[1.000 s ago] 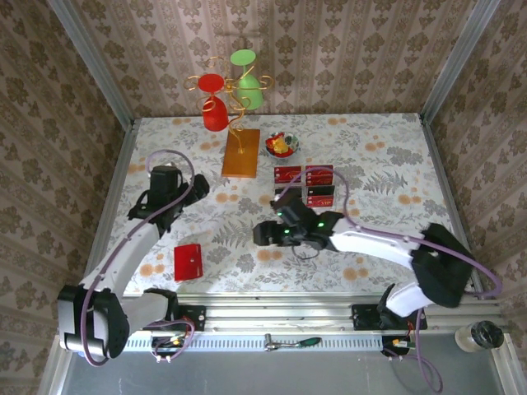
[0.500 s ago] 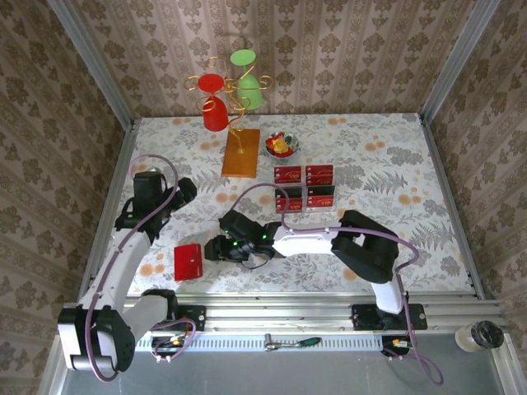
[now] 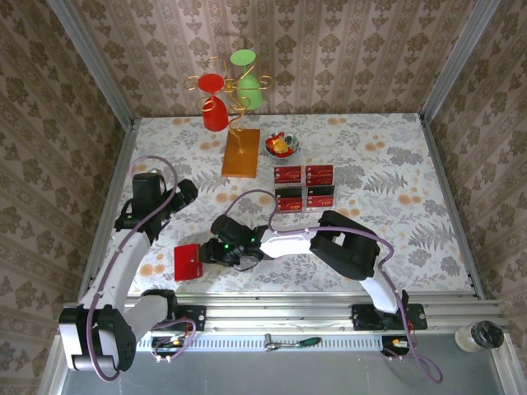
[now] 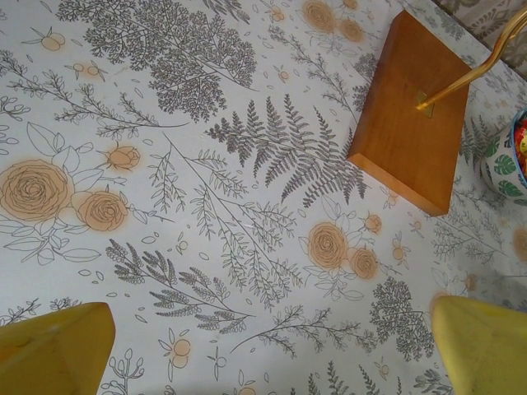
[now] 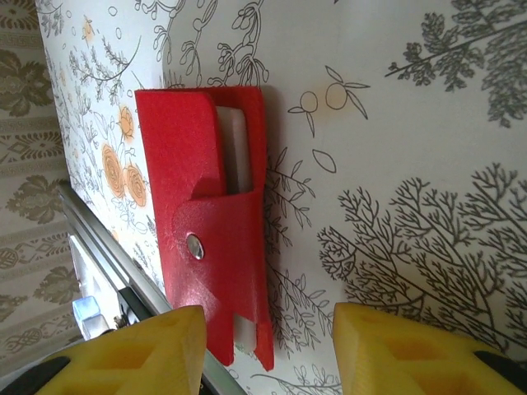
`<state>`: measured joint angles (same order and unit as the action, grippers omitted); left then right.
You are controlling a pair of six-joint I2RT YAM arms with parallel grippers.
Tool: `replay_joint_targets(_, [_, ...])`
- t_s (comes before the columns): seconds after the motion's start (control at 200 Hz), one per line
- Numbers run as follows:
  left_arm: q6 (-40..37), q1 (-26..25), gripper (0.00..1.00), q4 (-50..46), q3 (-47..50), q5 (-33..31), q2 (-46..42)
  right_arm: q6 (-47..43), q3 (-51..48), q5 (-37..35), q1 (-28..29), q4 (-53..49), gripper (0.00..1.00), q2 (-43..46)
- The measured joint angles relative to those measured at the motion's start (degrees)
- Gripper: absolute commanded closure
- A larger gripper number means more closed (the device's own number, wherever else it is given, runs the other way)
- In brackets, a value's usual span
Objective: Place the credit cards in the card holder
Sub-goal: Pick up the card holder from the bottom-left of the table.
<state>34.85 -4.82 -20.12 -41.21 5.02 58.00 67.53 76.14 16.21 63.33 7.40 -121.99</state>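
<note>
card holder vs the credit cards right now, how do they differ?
Count: one card holder; four credit cards in a two-by-two block.
Place: the holder lies near the front-left edge; the cards sit farther back, mid-table.
Look: the holder has a metal snap and a pale inside; some cards show black stripes.
Both are red and lie flat.

Bright, even, diffuse light from above covers the desk (image 3: 395, 239), and shadows are short and soft. Just ahead of the right gripper (image 5: 262, 350) the card holder (image 5: 185, 164) is crisp, its metal snap (image 5: 194, 244) glinting and a thin soft shadow lining one long edge. The yellow fingertips (image 5: 123, 350) in the foreground are blurred, as are those of the left gripper (image 4: 272, 350). Ahead and to its right the wooden base (image 4: 408, 107) is sharp, with a narrow shadow under its near edge. In the overhead view the enclosure posts (image 3: 90, 66) slant outward toward the upper corners.
</note>
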Motion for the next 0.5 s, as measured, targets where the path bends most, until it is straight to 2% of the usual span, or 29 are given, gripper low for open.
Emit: replay_joint_targets(0.5, [-0.13, 1.09, 0.00, 1.14, 1.81, 1.27, 0.00, 0.52, 5.14, 1.53, 0.70, 0.13, 0.56, -3.89])
